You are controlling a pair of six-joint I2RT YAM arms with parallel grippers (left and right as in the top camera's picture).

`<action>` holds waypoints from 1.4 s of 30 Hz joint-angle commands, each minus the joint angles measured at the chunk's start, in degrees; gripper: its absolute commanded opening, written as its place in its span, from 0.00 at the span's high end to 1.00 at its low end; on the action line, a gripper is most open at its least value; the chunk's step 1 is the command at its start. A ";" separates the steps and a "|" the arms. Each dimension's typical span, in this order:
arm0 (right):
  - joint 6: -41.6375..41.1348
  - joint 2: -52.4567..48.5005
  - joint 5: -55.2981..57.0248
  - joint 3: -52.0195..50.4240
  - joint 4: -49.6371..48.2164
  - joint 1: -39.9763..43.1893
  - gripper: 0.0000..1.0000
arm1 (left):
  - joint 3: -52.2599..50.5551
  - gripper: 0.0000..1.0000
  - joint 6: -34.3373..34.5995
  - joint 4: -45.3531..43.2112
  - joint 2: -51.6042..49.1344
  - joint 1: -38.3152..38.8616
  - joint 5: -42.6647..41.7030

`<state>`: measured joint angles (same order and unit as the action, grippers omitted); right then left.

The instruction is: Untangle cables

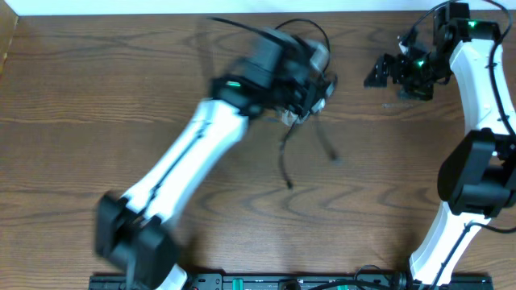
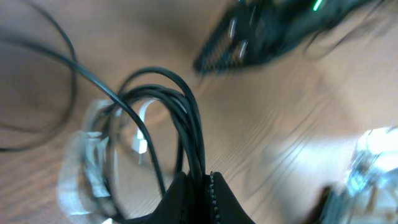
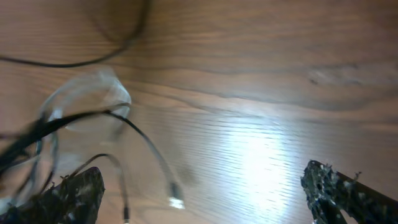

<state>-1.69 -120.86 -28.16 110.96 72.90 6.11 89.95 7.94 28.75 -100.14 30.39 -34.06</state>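
Standing beside the tabletop (image 1: 97, 80), I judge that the task is in its early part. The cables (image 2: 189, 118) are at the far middle of the tabletop, gathered in one bunch and not separated. The left gripper (image 2: 200, 186) is closed on several of the black ones, which rise from between its jaws as one tight loop. A white cable (image 2: 142, 144) passes through this same loop, so white and black are not yet apart.

In the overhead view two loose ends (image 1: 285, 165) run from the bunch toward the near side. I cannot tell if they lie on the wood or hang above it, because this part is blurred.

The right gripper (image 3: 208, 193) is to the right of the bunch, near it but not touching. Its jaws are wide apart and it holds nothing. Before it, one thin black cord ends in a small light plug (image 3: 176, 202).

What is done, as far as I see, is only that one gripper has a hold on the bunch. Nearly everything is left: each cable must be drawn out of the loop and laid apart from the others.
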 commanded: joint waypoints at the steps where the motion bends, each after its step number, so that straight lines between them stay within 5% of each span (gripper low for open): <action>1: 1.77 8.17 -9.20 1.88 -1.79 -2.43 0.02 | 0.94 0.92 8.50 -0.17 4.61 -5.22 -8.37; 13: -3.06 11.45 -20.00 1.86 -10.78 -12.90 0.10 | 0.94 0.92 11.28 -2.99 5.31 -8.46 -8.31; 32: -18.45 10.34 -6.62 1.75 -17.44 -19.39 0.26 | 0.94 0.92 27.08 -11.34 5.31 -8.46 -8.59; 35: -21.29 8.87 -4.66 1.75 -19.02 -19.87 0.38 | 0.94 0.93 27.96 -11.61 5.31 -8.48 -8.57; 42: -22.27 5.40 1.66 1.75 -16.79 -17.55 0.85 | 0.94 0.93 27.96 -11.91 5.88 -12.79 -8.85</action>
<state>-22.37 -113.73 -32.34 112.55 54.96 -13.08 90.70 35.18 17.56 -94.83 20.49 -41.89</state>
